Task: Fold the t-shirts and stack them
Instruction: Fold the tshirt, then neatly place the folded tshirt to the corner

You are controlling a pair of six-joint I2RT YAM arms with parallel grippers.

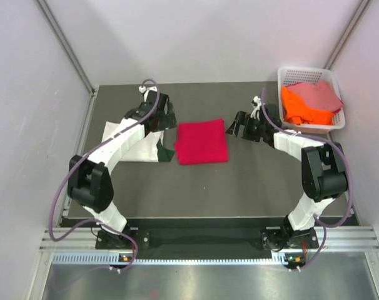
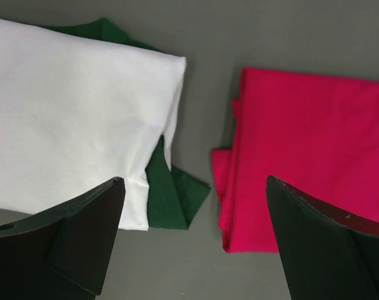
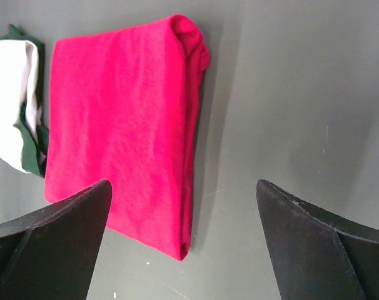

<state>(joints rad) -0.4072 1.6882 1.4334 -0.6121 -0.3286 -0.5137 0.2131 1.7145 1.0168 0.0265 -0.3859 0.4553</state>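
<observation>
Across the dark desk [image 1: 239, 187], presenting the work area in front of two arms bolted at the near edge.

At left of centre, showing a cream-white t-shirt [image 2: 70, 125] lying folded flat over a dark green garment [image 2: 171, 194], probably serving as the base of the stack. Partly hiding beneath the left arm in the overhead view.

Just beside it, across a narrow strip of bare desk, showing a crimson-red t-shirt [image 1: 202, 142] lying folded into a neat rectangle, with its thick fold edge facing the right arm. Probably awaiting transfer onto the white one.

At the far right corner, showing a white lattice basket [image 1: 308, 70] holding an orange t-shirt [image 1: 299, 109] and a dusty pink t-shirt [image 1: 321, 94], both crumpled and presumably waiting their turn.

Flanking the red rectangle, showing the left claw [image 2: 192, 184] spreading wide and gripping nothing, hanging over the gap between white and red cloth. Showing also the right claw [image 3: 183, 184], likewise gaping wide and empty, hanging at the red shirt's right edge.

Judging from this placement on either side, probably preparing to pinch opposite edges of the red shirt, so carrying it across flat without undoing its folds.
</observation>
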